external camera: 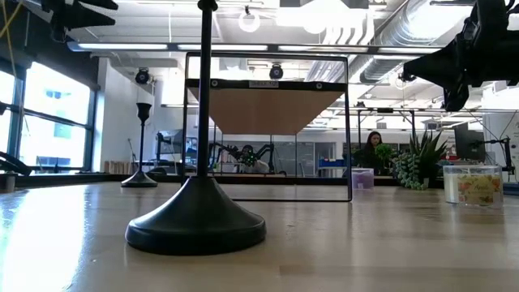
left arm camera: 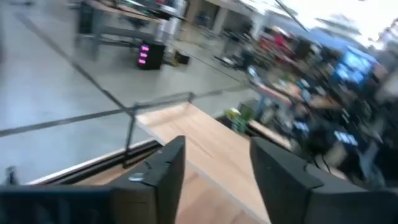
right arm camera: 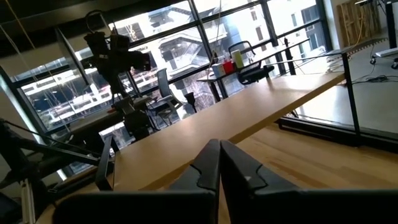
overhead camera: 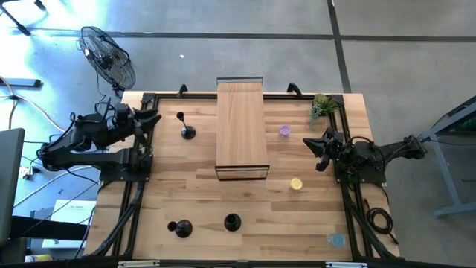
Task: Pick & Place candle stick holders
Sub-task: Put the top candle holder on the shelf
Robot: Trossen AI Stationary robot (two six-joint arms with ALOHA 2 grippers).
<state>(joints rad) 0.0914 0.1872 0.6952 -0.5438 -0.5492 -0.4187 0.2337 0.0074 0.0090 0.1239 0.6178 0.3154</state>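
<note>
three black candle stick holders stand on the wooden table (overhead camera: 178,186), none of them held. one holder (overhead camera: 187,129) sits on the left half, between the left gripper (overhead camera: 151,119) and the raised wooden shelf (overhead camera: 241,126). the other two, one (overhead camera: 181,228) and its neighbour (overhead camera: 233,222), stand close together near the front edge.

the left gripper hovers just beside the far holder, which lies toward the table's middle from it, so the left arm looks the nearer one for a first grasp. its fingers (left arm camera: 163,168) are spread apart with nothing between them. the right gripper (overhead camera: 318,147) waits at the right side, well apart from all three, fingers pressed together.

each holder stands upright, long axis vertical, cup on top, disc base flat on the wood; a sideways approach across the thin stem seems the likely call.
</note>
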